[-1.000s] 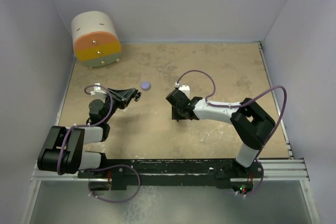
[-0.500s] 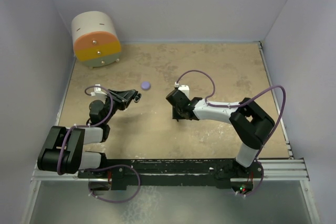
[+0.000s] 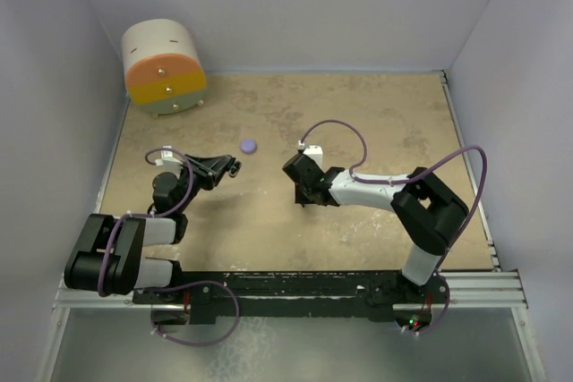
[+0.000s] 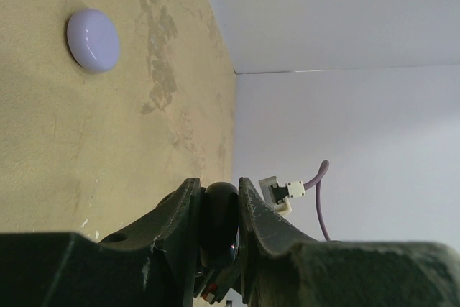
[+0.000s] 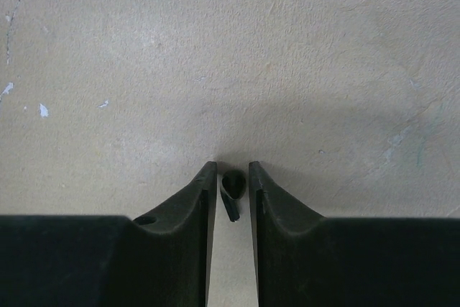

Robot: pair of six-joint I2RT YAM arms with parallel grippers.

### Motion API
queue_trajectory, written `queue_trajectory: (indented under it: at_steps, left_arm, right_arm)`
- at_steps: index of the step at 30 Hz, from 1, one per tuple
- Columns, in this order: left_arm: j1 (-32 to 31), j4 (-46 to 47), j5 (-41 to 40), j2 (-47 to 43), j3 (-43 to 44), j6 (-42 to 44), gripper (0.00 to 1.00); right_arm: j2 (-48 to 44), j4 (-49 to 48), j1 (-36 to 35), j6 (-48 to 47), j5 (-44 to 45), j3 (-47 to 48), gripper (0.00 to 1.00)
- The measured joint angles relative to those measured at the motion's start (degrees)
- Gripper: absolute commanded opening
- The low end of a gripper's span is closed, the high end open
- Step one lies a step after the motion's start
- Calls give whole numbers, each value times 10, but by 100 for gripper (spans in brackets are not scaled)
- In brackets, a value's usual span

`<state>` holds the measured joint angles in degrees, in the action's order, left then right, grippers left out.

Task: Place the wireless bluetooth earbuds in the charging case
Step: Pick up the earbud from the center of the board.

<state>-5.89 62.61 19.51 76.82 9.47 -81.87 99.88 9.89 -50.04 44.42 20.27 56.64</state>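
Right tool (image 5: pixel 231 169) straddles black earbud (image 5: pixel 231 189), jaws nearly closed, contact cannot tell. Stem axis 12–6 o'clock, parallel to jaws. Left tool (image 4: pixel 218 182) clenched on dark rounded object (image 4: pixel 219 213).

Far-left corner of the table (image 3: pixel 376 123): drum-shaped container (image 3: pixel 164 69). Left of centre, on the surface: disc (image 3: pixel 248 144), just beyond and right of the left gripper (image 3: pixel 235 165), whose fingers (image 4: pixel 180 206) sit either side of a rounded piece (image 4: pixel 219 210), touching it. Near centre, right of the disc and nearer the front edge: right gripper (image 5: pixel 231 170), one earbud (image 5: pixel 232 190) lying on the table between its jaws.
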Motion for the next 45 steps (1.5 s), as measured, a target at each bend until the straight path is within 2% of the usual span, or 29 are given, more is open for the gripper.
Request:
queue_trajectory:
  at_steps: [10,15,19,26,30,36,45]
  left_arm:
    - [0,1,0,0,0,0,0]
    - [0,1,0,1,0,0,0]
    - [0,2,0,1,0,0,0]
    - [0,2,7,1,0,0,0]
    - [0,3,12,1,0,-4,0]
    - [-6,0,13,-1,0,-14,0]
    - [-33,-14,9,-11,8,-41,0]
  right_arm:
    - [0,0,-3,3,3,-1,20]
    - [0,0,-4,4,4,-1,11]
    - [0,1,-5,5,4,-1,0]
    - [0,18,-7,-6,6,12,0]
    - [0,14,-5,-33,18,50,0]
    - [-1,-45,10,-87,31,97,0]
    - [-28,-204,32,-181,42,89,0]
